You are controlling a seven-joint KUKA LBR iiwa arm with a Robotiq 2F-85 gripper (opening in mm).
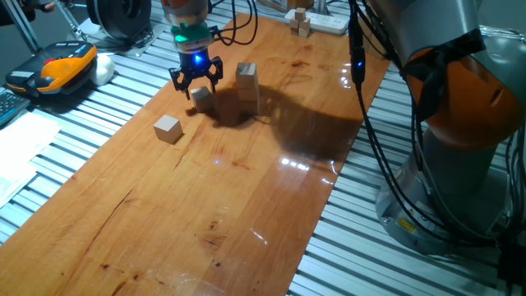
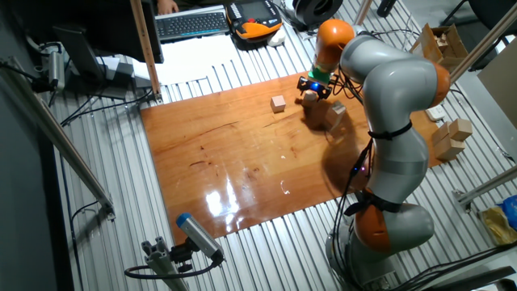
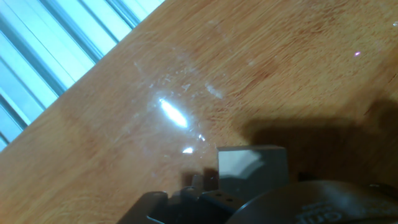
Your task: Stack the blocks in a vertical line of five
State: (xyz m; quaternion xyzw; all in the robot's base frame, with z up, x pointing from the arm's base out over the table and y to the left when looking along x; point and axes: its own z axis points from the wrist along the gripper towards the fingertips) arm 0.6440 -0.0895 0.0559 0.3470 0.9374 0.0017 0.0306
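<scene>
My gripper [image 1: 197,85] hangs open near the far end of the wooden table [image 1: 205,205], its dark fingers spread just above one tan block [image 1: 201,99]. The hand view shows that block [image 3: 252,167] close below the hand, resting on the wood. Right of it stands a short stack of blocks [image 1: 246,84], its count hard to tell in the arm's shadow. A lone block [image 1: 168,128] lies to the front left, apart from the others. The other fixed view shows the gripper [image 2: 311,90], the lone block [image 2: 279,103] and the stack [image 2: 335,115].
A white power strip [image 1: 322,20] with tiny wooden pieces [image 1: 301,22] lies at the far table end. Larger pale blocks [image 2: 452,136] sit at the far end of the table, away from the robot base [image 2: 380,226]. An orange-and-black device [image 1: 62,66] and a keyboard [image 2: 192,24] rest on the slatted bench.
</scene>
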